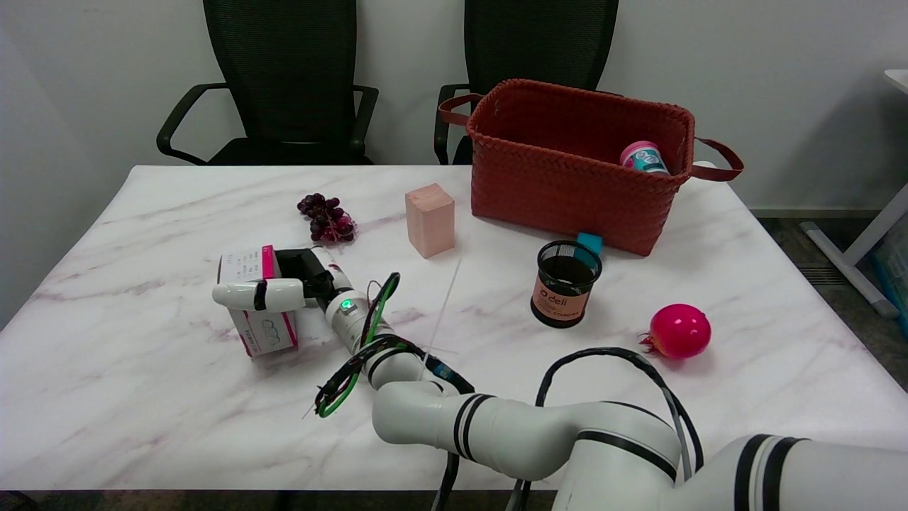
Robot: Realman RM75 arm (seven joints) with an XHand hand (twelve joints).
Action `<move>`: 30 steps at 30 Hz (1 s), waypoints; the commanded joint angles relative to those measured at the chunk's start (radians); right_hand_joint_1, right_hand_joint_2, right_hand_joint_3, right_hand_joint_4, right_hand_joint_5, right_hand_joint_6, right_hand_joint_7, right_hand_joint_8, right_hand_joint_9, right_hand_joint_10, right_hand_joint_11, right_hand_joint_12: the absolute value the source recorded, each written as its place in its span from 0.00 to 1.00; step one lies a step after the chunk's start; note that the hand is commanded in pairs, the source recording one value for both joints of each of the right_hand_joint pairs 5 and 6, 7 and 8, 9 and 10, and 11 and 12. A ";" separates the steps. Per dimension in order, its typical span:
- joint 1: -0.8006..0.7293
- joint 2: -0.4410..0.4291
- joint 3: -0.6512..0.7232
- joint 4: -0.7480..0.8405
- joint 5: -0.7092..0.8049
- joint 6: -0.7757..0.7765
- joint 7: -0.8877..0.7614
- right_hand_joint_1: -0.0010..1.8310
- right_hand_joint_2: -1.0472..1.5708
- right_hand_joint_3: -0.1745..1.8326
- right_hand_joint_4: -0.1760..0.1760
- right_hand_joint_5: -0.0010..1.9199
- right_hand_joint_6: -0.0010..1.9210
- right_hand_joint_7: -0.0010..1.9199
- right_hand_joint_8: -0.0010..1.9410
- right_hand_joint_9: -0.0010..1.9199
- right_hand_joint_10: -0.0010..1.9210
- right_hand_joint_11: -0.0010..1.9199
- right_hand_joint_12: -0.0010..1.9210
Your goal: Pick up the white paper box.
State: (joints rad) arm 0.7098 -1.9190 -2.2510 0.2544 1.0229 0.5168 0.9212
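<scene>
- I have the right hand (pixel 284 287) reached across to the left half of the table (pixel 142 397), with the arm coming in from the near right corner.
- Its fingers are wrapped on the white paper box (pixel 264 328): one white finger lies across the box's front face, and the black palm sits against its right side, so the hand has hold of the box.
- The white paper box, with pink stripes on it, stands tilted towards the table's left edge, about midway between the near and far edges; I cannot tell whether its lower corner touches the surface.
- A bunch of dark grapes (pixel 327 218) lies farther back, towards the far edge.
- A pink block (pixel 430 219) stands upright near the middle of the far edge.
- A red woven basket (pixel 567 184) sits at the far right, with a can (pixel 643 157) inside it.
- A black mesh cup (pixel 565 282) stands just in front of the basket.
- A pink round fruit (pixel 679 331) lies near the right edge.
</scene>
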 commanded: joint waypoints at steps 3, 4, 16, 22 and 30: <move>-0.042 0.033 -0.011 0.136 -0.003 0.035 -0.001 0.75 0.82 0.35 0.50 0.87 0.87 0.75 0.74 0.66 0.66 0.61 0.61; -0.050 0.042 -0.014 0.159 -0.007 0.039 -0.001 0.75 0.82 0.35 0.50 0.87 0.87 0.75 0.74 0.66 0.66 0.61 0.61; -0.096 0.075 -0.016 0.300 -0.053 0.065 -0.001 0.74 0.82 0.36 0.50 1.00 1.00 0.78 0.78 0.69 0.69 0.62 0.62; -0.121 0.124 -0.013 0.395 -0.068 0.119 -0.002 0.74 0.83 0.36 0.50 1.00 1.00 0.80 0.79 0.70 0.70 0.63 0.63; -0.151 0.228 0.027 0.585 -0.082 0.162 -0.061 0.72 0.87 0.35 0.50 1.00 1.00 0.81 0.80 0.72 0.72 0.64 0.64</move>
State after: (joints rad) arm 0.6197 -1.8306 -2.2629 0.5593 0.9771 0.5937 0.9167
